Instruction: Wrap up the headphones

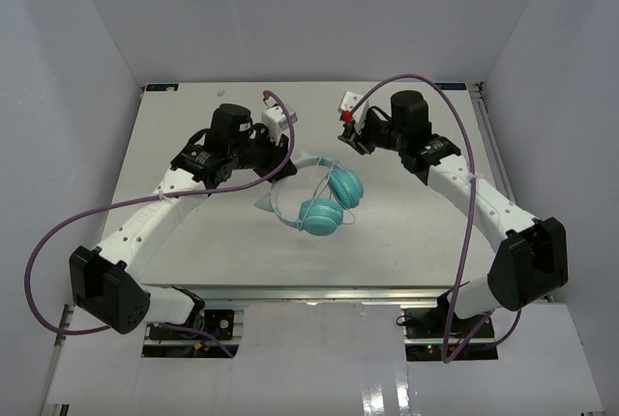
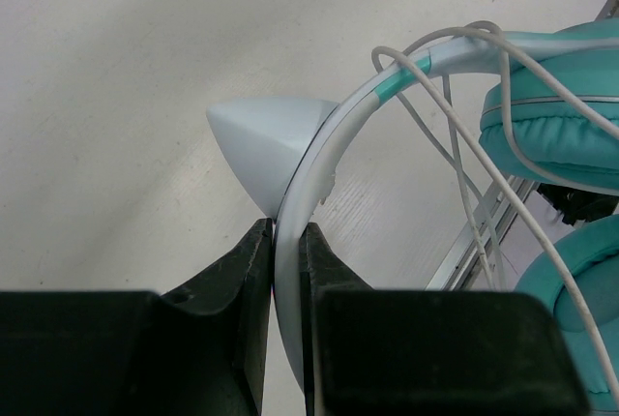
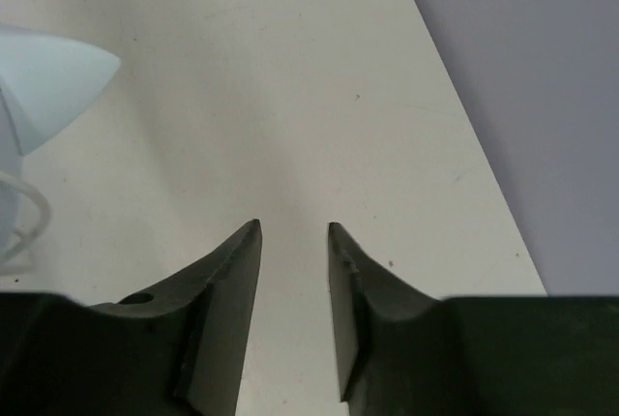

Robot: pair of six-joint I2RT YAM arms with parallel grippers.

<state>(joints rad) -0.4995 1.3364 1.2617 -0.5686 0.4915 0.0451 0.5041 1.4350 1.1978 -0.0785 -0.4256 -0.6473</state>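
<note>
The headphones (image 1: 322,214) sit near the centre of the worktop (image 1: 193,252) in the top view. Their two teal ear cups (image 1: 344,187) touch, one at 1 o'clock of the other. The pale headband (image 1: 274,205) curves away from them toward 9 o'clock.

The left arm (image 1: 184,179) reaches in from 7 o'clock. The left jaws are closed narrowly on the headband. In the left wrist view the thin white band (image 2: 319,160) runs straight down between the two black fingers (image 2: 242,281), which press on it from either side. A pale pointed ear piece (image 2: 266,140) juts from the band just above the fingers, toward 10 o'clock. The thin cord (image 2: 464,174) hangs in loose loops across the band and over the ear cups (image 2: 561,135) at 3 o'clock.

The right arm (image 1: 455,179) comes in from 5 o'clock, its wrist at about 1 o'clock of the headphones and apart from them. The right jaws stand a little way open with nothing between them. In the right wrist view their fingers (image 3: 227,290) are over bare worktop (image 3: 290,97). The same pale ear piece (image 3: 48,77) and a loop of cord (image 3: 29,213) show at the 9 o'clock edge, and a grey-violet wall (image 3: 542,77) at 2 o'clock.

A thick purple cable (image 1: 58,232) trails from each arm.
</note>
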